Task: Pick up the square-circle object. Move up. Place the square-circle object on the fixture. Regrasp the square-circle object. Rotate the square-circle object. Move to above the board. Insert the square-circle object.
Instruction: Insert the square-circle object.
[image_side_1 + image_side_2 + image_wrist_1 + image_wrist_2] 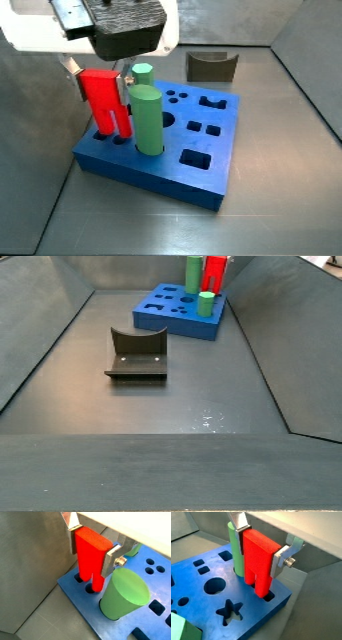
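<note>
In a wrist view the gripper (91, 543) clamps the square-circle object (89, 556) between its silver fingers (113, 554), the red peg standing upright with its two prongs reaching down toward holes near the corner of the board (80, 592); a green cylinder (125, 594) stands just beside the peg on the blue slab, and several dark cut-outs show farther along the board. In a wrist view from the opposite side, the gripper (261, 543) holds the square-circle object (259, 559) by its blocky upper part, one finger (284, 556) pressed to its flank, the prongs close to holes at the edge of the board (211, 572); a tall green cylinder (235, 549) rises close behind the peg, and a star-shaped cut-out (230, 610) and a round hole (214, 586) lie open in the blue surface. In a side view the gripper (96, 62) hangs over the board's near-left corner, shut on the top of the square-circle object (103, 99), whose lower end meets the board (201, 170); two green cylinders (144, 120) stand next to it, and the fixture (210, 66) sits well apart behind the board. In a side view from the far end, the fixture (136, 354) stands in the middle of the floor, while the board (181, 314) lies far back with the square-circle object (215, 271) upright on it beside the green cylinders (206, 303); the gripper is out of frame here.
</note>
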{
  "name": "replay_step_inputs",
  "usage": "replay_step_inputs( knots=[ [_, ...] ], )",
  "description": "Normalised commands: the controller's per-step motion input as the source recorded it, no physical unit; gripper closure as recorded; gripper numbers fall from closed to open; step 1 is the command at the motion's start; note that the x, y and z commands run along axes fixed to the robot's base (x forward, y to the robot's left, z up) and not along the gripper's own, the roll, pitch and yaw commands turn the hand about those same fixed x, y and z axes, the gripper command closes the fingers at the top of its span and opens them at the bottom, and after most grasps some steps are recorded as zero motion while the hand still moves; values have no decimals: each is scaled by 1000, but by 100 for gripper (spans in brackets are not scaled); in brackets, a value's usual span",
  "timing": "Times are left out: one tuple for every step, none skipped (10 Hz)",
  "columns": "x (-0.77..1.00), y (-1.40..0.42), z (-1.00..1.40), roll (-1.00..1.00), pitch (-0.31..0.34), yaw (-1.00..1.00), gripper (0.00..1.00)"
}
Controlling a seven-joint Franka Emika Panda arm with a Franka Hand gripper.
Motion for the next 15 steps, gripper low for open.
replay_step_inputs(
  knots=[
    [0, -49, -240, 36, -90, 3, 100],
    [0, 0, -49, 0, 0, 0, 100],
    [0, -163, -329, 131, 0, -277, 100],
    [0, -117, -260, 134, 0, -306, 100],
    [0, 0, -54, 0, 0, 0, 100],
    [63, 0, -309, 24, 0, 103, 100],
    [17, 0, -303, 50, 0, 154, 100],
    [0, 0, -23, 0, 0, 0, 100],
    [-31, -240, -303, 164, 0, 131, 100],
    [0, -371, -386, 221, 0, 303, 100],
    [0, -383, -366, 179, 0, 380, 100],
    [0, -183, -283, 84, 0, 317, 100],
    [46, 0, -294, 14, 0, 229, 100],
    [63, 0, -157, 0, -26, 151, 100],
    [89, 0, -51, 0, -23, 0, 100]
  ],
)
